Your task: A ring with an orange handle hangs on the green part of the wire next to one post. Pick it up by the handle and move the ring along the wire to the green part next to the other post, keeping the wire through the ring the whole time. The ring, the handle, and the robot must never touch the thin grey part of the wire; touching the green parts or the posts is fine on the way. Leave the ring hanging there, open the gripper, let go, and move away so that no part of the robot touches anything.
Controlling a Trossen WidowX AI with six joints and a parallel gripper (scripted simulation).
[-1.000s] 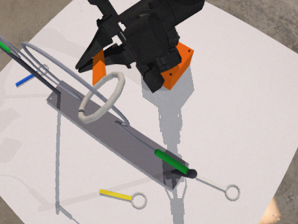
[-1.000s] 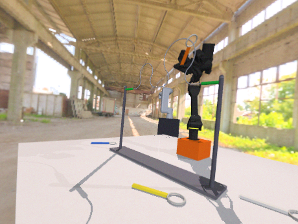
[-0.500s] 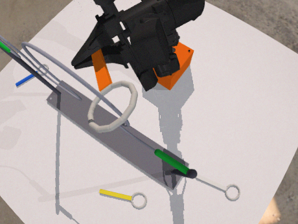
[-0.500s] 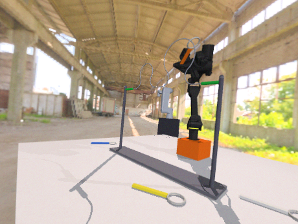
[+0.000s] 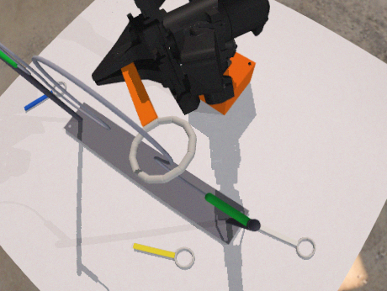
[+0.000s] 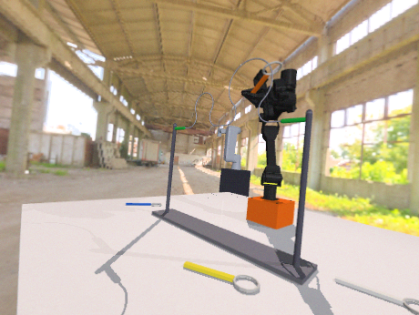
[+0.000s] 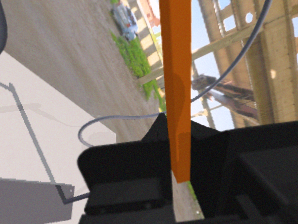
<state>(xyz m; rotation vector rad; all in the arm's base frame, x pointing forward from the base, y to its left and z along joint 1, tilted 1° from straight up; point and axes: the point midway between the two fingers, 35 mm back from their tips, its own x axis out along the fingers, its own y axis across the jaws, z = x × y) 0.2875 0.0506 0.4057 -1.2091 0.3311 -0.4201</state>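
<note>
My gripper (image 5: 97, 79) (image 6: 246, 92) (image 7: 166, 117) is shut on the orange handle (image 5: 139, 97) (image 6: 260, 84) (image 7: 178, 75), near its end. The pale ring (image 5: 193, 145) (image 6: 281, 66) is held high, around the grey wire (image 5: 105, 99) (image 6: 229, 84) (image 7: 248, 45) on the tall loop, on the side nearer the right-hand post in the exterior view. The wire runs through the ring; I cannot tell how close it is to the rim. The near green part (image 5: 227, 209) (image 6: 293, 120) and the far green part (image 5: 7, 59) (image 6: 181, 128) adjoin the posts. The ring is outside the wrist view.
The near post (image 6: 302, 191) and far post (image 6: 170, 168) rise from a dark base (image 5: 126, 157) (image 6: 228, 241). A yellow-handled ring (image 5: 153, 251) (image 6: 207, 271), a blue-handled one (image 5: 38, 101) (image 6: 137, 204) and a whitish one (image 5: 278, 236) (image 6: 366, 291) lie on the table.
</note>
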